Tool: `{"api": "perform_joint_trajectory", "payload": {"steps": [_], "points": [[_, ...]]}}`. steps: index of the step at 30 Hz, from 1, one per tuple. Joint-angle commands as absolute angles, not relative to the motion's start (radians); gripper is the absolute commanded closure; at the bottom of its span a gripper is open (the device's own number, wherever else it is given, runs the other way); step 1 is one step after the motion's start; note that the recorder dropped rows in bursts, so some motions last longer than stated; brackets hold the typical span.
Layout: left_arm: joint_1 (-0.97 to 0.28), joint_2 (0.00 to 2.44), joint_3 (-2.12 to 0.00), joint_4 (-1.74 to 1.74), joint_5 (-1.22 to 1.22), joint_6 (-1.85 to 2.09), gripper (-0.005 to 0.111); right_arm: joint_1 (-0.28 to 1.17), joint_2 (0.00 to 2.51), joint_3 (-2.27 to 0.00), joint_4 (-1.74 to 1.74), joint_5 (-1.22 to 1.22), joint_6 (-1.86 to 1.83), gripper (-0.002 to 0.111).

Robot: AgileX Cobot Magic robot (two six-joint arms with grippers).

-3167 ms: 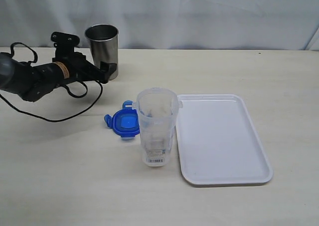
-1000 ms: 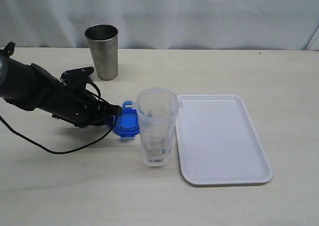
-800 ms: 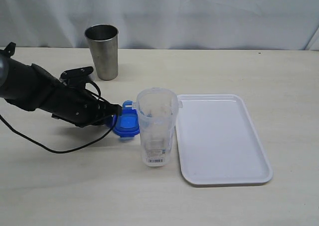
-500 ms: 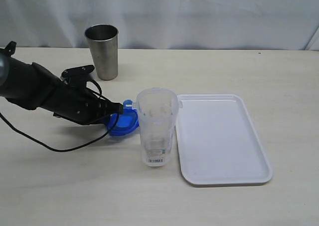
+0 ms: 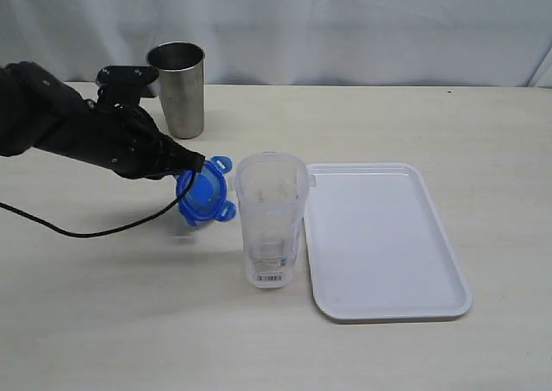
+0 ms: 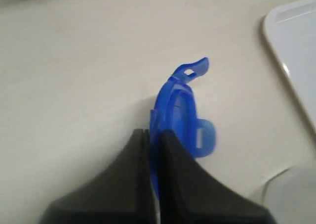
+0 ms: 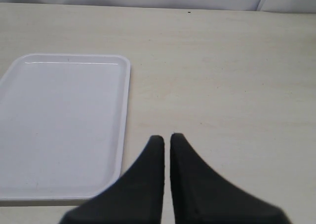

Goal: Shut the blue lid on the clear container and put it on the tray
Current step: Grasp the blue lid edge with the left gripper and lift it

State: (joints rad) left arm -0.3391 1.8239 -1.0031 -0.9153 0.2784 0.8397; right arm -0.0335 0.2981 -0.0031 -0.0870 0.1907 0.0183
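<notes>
The blue lid [image 5: 205,194] hangs tilted on edge just above the table, left of the clear container [image 5: 271,218]. My left gripper [image 5: 191,168] is shut on the lid's rim; in the left wrist view the lid [image 6: 178,108] is pinched edge-on between the left gripper's [image 6: 155,133] black fingers. The clear container stands upright and open-topped, its barcode label near the base, touching the left edge of the white tray [image 5: 384,240]. The tray [image 7: 59,125] also shows in the right wrist view, beside my right gripper [image 7: 164,137], which is shut on nothing over bare table.
A steel tumbler [image 5: 177,89] stands upright at the back left, close behind my left arm. A black cable [image 5: 95,229] from that arm trails across the table on the left. A white cloth backdrop closes off the far edge.
My left gripper closed on the lid's edge and lifted it off the table, tipping it up on edge. The arm rose and moved away from the tumbler. Container and tray stayed put.
</notes>
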Motion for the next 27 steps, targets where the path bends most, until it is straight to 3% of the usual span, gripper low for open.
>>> {"api": "perform_joint_trajectory", "payload": {"steps": [1, 14, 27], "points": [[-0.344, 1.726, -1.003, -0.804, 0.303, 0.841, 0.107, -0.032, 0.301, 0.0, -0.086, 0.178, 0.014, 0.104], [-0.356, 1.527, -1.003, -0.715, 0.204, 0.86, 0.107, -0.032, 0.301, 0.0, -0.086, 0.178, 0.014, 0.104], [-0.593, 1.506, -1.003, -0.708, -0.09, 1.363, 0.107, -0.032, 0.301, 0.0, -0.086, 0.178, 0.014, 0.104]]}}
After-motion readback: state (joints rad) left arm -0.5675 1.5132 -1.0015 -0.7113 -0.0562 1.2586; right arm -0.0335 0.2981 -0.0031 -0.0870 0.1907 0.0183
